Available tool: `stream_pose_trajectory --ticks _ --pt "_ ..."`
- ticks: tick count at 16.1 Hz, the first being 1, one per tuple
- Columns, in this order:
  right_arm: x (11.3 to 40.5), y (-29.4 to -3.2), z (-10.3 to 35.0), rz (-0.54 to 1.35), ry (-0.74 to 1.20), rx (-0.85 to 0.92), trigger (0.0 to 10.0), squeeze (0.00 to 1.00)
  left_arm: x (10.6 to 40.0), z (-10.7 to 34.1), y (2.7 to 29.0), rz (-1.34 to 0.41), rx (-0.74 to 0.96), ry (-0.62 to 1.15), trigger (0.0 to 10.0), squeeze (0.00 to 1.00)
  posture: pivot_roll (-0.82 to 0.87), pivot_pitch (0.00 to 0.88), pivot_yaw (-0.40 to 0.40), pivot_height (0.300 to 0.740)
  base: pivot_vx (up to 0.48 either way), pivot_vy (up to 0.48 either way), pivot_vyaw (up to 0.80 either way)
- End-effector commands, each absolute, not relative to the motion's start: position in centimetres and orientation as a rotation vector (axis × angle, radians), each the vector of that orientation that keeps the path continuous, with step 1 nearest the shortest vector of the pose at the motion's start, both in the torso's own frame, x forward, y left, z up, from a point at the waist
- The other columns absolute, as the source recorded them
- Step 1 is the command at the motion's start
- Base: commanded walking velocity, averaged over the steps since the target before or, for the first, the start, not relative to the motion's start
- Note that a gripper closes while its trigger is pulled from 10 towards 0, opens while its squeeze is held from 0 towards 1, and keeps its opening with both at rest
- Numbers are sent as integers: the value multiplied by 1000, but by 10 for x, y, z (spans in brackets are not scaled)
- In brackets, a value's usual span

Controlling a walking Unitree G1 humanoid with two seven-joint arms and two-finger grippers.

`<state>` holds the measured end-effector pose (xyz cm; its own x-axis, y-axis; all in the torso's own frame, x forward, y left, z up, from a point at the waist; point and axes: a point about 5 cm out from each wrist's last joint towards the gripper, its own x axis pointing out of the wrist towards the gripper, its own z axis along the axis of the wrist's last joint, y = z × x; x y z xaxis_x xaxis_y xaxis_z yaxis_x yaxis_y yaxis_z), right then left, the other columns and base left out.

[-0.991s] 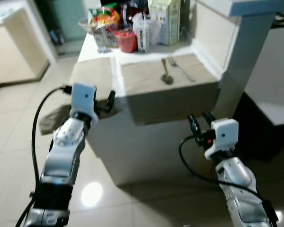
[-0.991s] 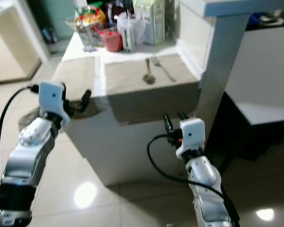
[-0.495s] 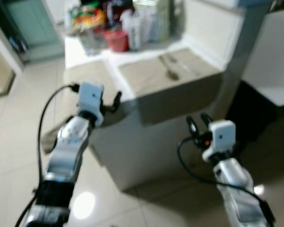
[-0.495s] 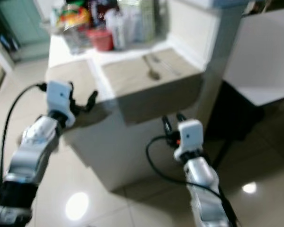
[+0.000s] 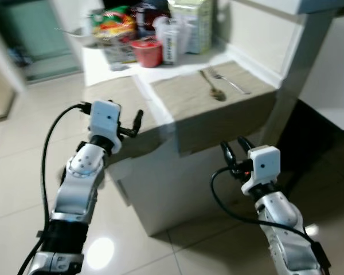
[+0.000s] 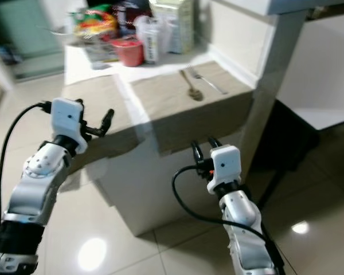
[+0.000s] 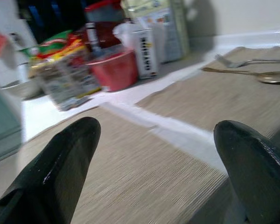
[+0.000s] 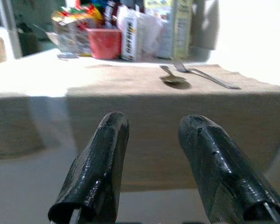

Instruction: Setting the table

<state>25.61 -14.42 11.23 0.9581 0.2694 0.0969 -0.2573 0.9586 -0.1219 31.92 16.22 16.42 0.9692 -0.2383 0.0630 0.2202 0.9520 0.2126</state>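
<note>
Your left tool point(image 5: 135, 123) is open at the table point(image 5: 160, 172) edge. Your right tool point(image 5: 234, 150) is open, low, near the spoon point(image 5: 213, 89) mat.

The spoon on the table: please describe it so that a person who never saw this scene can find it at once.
Find the white table with two beige placemats hanging over its front edge. On the right placemat, far from the groceries at the back, two pieces of cutlery lie side by side. The spoon is the left one, with a rounded bowl nearest the robot; the fork beside it has tines.
</note>
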Motion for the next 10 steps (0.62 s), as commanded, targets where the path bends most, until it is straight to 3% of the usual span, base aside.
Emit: stream_pose_trajectory --ticks 1,7,10 --pt "259 -140 115 282 -131 -120 10000 0 319 165 164 -235 219 -93 10000 0 -194 0 125 740 446 0 0" --pt "259 -140 114 283 -134 -119 10000 0 321 167 160 -264 235 -106 10000 0 -197 0 131 740 417 -46 0" --pt "259 -140 118 278 -156 -122 10000 0 320 169 155 -293 225 -115 10000 0 -198 0 131 740 0 0 0"
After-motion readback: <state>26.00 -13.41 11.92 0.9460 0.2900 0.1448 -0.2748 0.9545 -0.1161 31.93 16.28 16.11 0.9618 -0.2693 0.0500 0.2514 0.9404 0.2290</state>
